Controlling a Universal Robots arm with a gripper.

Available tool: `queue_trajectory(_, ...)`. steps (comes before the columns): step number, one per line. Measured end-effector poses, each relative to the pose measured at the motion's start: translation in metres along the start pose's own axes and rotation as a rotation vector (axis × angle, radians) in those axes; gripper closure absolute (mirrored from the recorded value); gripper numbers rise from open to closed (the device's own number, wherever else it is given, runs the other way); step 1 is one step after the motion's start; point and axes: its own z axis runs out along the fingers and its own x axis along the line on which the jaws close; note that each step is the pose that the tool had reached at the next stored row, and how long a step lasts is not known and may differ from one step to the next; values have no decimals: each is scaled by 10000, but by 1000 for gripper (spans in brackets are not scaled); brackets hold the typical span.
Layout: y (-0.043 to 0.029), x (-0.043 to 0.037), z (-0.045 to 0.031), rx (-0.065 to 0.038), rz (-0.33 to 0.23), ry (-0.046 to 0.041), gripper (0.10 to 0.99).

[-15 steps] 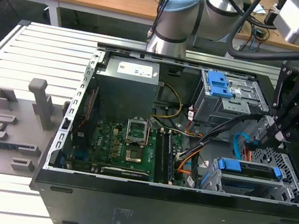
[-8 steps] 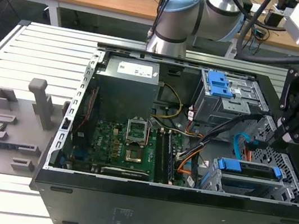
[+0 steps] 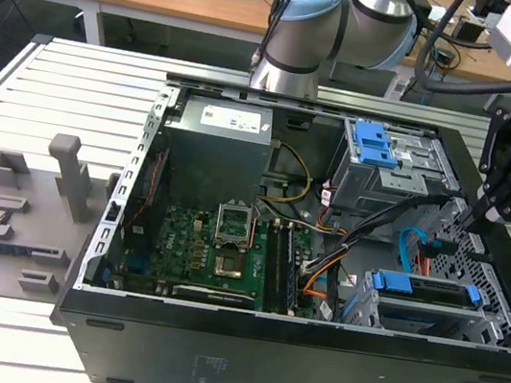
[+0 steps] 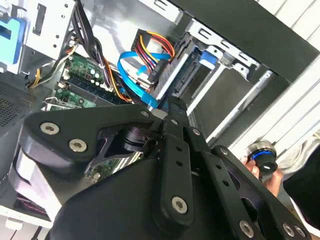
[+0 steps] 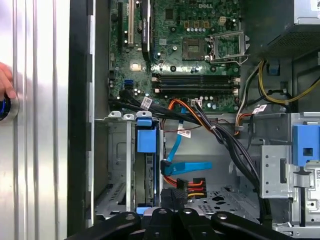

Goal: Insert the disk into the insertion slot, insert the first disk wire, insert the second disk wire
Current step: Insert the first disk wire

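The disk (image 3: 425, 289) sits seated in the insertion slot (image 3: 494, 329) at the lower right of the exterior view. Behind it lie one blue data cable (image 5: 187, 166) and one multicoloured power lead (image 5: 195, 182), two wires for one disk. The gripper (image 3: 474, 217) hangs above them, fingers drawn together; whether they pinch a plug cannot be told. Align each plug squarely before pressing it home.

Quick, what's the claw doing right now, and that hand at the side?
Gripper: cannot be told; it sits at the black wire connector beside the disk.
Person's hand: on a black, blue-ringed knob.
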Motion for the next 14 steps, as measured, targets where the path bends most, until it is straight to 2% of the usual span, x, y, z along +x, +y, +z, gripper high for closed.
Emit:
queue_trajectory(3, -10, -35, 65, 0, -2, 2, 980)
queue_trajectory(5, -32, -64, 156, 0, 0, 9, 980)
queue_trajectory(8, -64, -93, 242, 1, 1, 17, 980)
queue_trajectory(11, -77, -105, 296, 1, 2, 25, 980)
queue_trajectory(14, -78, -106, 304, 1, 2, 33, 980)
